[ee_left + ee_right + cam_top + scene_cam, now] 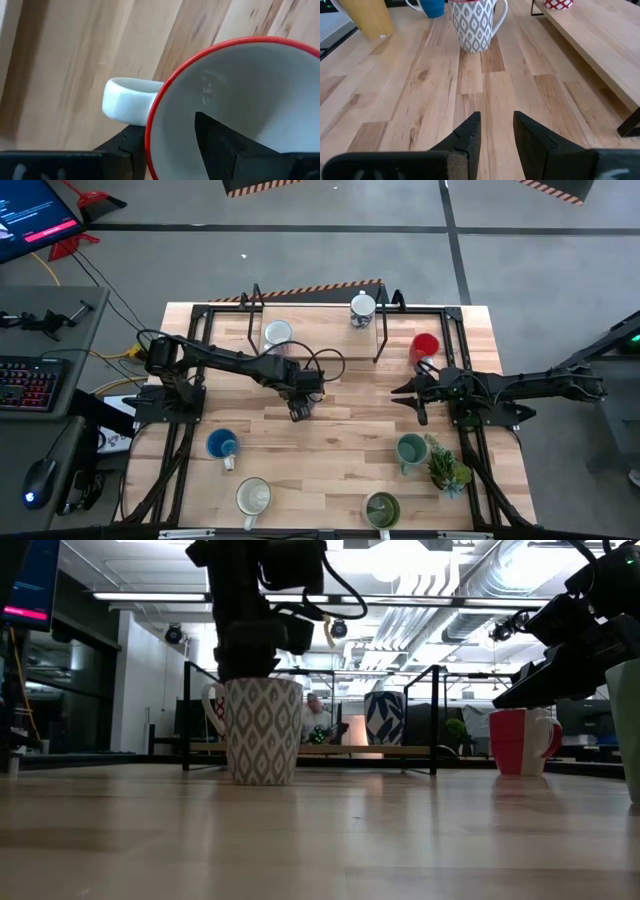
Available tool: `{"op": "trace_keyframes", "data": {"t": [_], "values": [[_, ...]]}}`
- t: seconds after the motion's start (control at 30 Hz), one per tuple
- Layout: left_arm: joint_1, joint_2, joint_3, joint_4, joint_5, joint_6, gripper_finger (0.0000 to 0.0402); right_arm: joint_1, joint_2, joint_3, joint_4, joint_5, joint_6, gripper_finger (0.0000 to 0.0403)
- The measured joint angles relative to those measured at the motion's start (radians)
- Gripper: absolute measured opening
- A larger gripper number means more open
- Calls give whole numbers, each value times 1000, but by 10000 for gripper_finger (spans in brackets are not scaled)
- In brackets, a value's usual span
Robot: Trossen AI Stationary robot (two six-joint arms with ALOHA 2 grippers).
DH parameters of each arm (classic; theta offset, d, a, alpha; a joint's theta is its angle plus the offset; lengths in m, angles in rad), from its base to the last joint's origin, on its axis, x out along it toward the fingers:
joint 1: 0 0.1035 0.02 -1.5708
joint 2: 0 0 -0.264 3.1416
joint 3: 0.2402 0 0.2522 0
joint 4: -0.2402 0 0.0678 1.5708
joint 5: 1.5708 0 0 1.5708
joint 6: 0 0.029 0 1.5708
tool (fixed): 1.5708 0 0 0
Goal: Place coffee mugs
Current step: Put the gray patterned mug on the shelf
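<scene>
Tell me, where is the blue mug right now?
In the high view the blue mug stands on the table's left side, near the front, below the left arm. Its closest neighbour is a white mug, just beyond it toward the front edge.

Patterned mug point(300, 402) mid-table, plant point(447, 466) right, mug point(253, 497) at front edge

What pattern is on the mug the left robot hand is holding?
The mug in the left gripper is white with grey diamond shapes and a red rim. The low view shows it best.

smooth light wood table point(485, 90), glossy ceramic patterned mug point(262, 730).
</scene>
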Motion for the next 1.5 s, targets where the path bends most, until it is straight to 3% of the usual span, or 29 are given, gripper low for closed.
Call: {"op": "trace_keyframes", "data": {"t": [1.13,1.27,1.5], "values": [[-1,0,0,129,4,116,116,0,0,0,0,0,-1,96],[-1,0,0,129,4,123,92,0,0,0,-1,0,-1,96],[1,-2,0,130,13,176,13,0,0,0,-1,1,-1,96]]}}
